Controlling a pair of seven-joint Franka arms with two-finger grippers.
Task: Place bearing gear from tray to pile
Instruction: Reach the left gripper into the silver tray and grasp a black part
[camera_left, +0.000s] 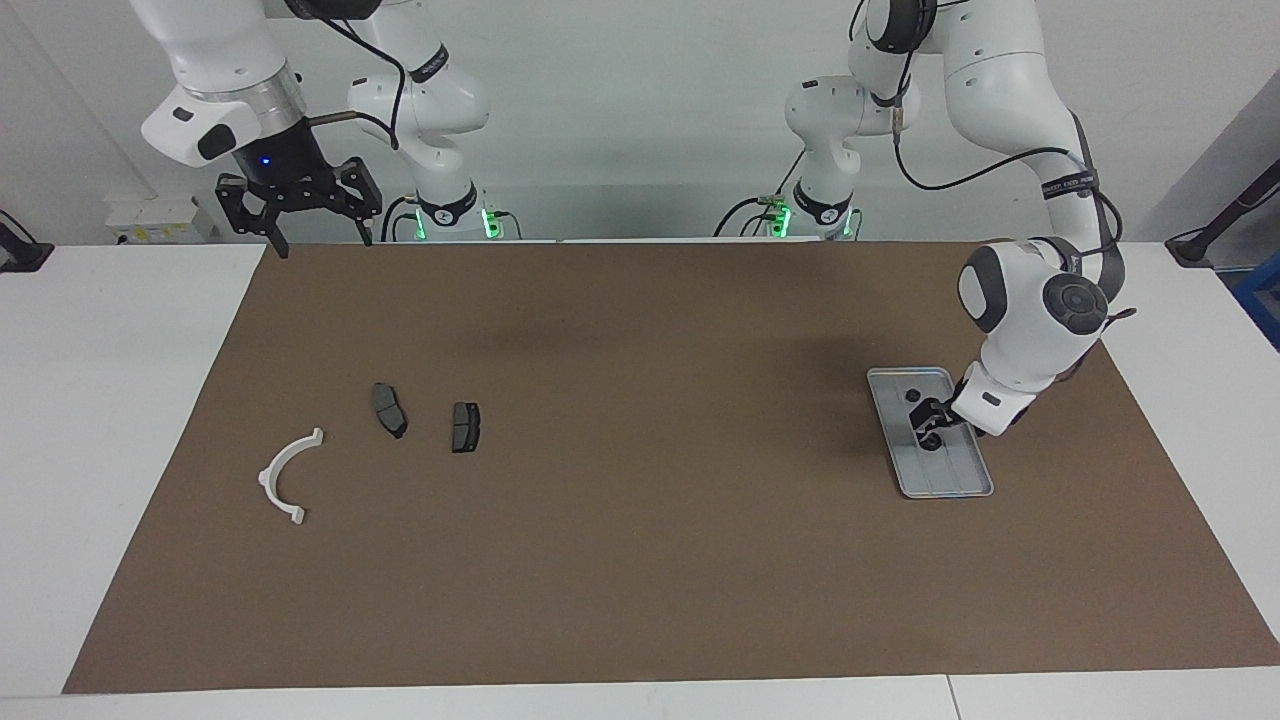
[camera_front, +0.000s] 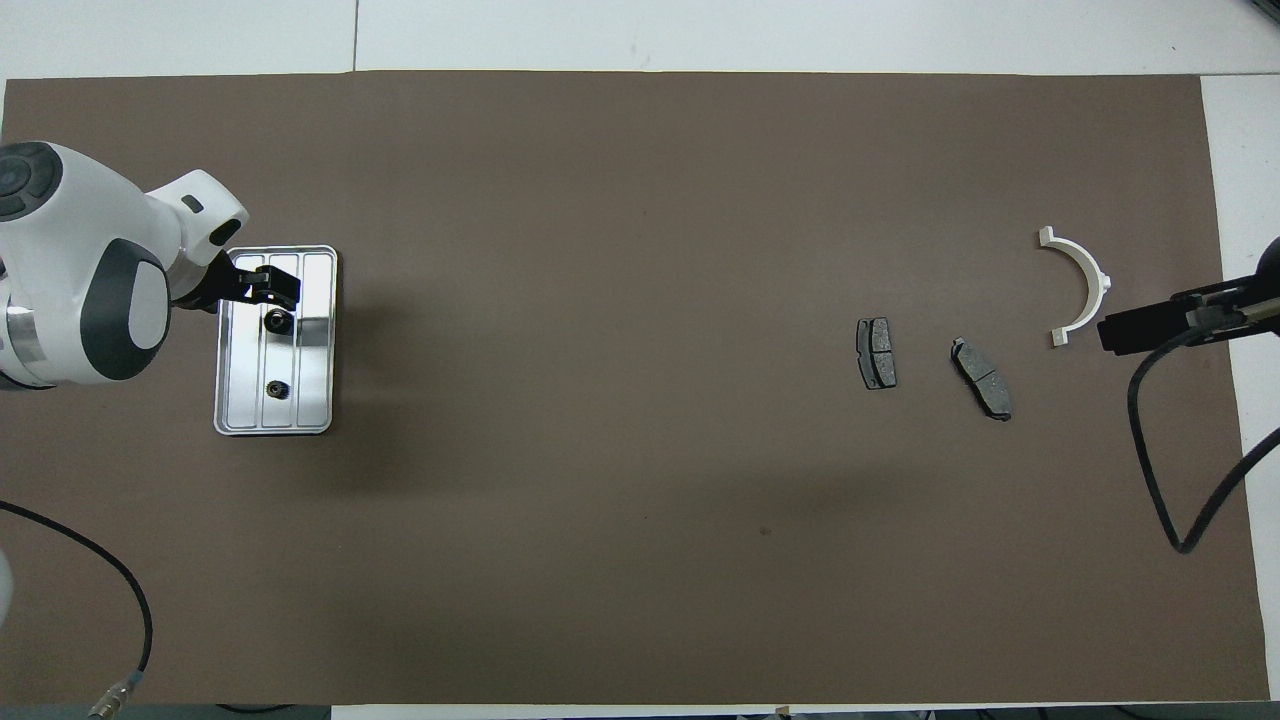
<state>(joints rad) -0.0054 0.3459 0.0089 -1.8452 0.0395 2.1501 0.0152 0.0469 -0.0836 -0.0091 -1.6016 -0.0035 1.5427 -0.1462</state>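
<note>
From my console I saw the left end effector (camera_left: 928, 418) low over the tray (camera_left: 958, 484), at the left arm's end of the table (camera_left: 640, 560). Whether its fingers were parted or gripping, I could not tell. Two small dark gears lay in the tray: one (camera_front: 276, 321) right beside the fingertips, the other (camera_front: 276, 388) nearer the robots. The right end effector (camera_left: 322, 222) waited raised, fingers spread wide. At the right arm's end of the table lay the pile: a white arc (camera_left: 287, 474) and two brake pads (camera_left: 389, 409) (camera_left: 465, 427), near one another, not touching.
</note>
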